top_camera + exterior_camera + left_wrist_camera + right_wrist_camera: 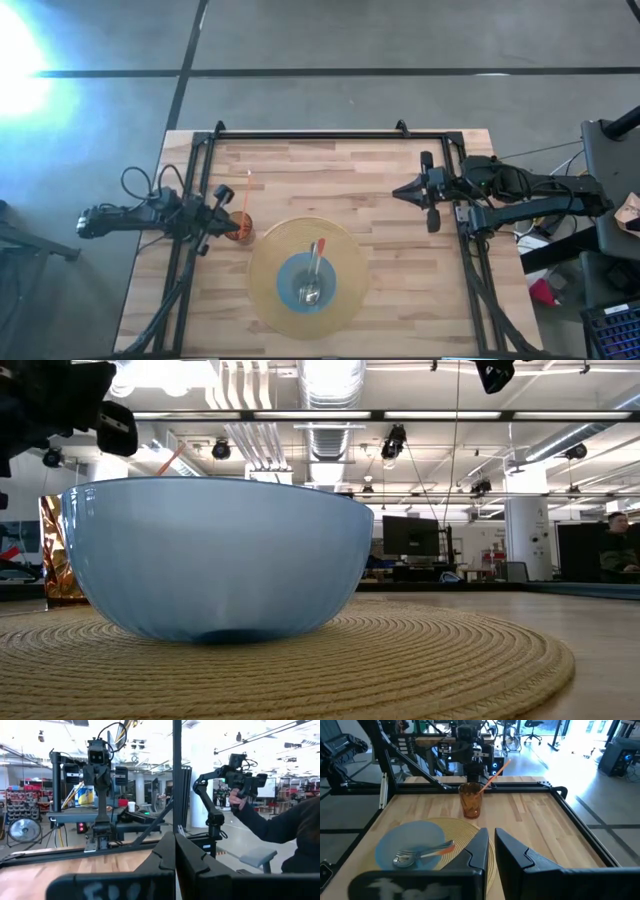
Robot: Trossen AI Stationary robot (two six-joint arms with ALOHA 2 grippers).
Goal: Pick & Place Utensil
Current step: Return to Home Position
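A blue bowl (300, 285) sits on a round woven mat (270, 290). Inside it lies a metal utensil (314, 272) with an orange handle, its head on the bowl's floor (402, 860) and its handle up the bowl's wall. An amber cup (240, 230) stands on the table left of the mat, and a thin orange stick (495, 772) leans out of it. My left gripper (226, 218) is shut and hovers just left of the cup, above its rim (60, 400). My right gripper (400, 190) is shut, raised over the table's right half and pointing left.
A black frame (310, 134) runs along the table's far edge and down both sides. Bare wood lies between the mat and the right arm. Beyond the table, a person (280, 825) holds a control arm in the left wrist view.
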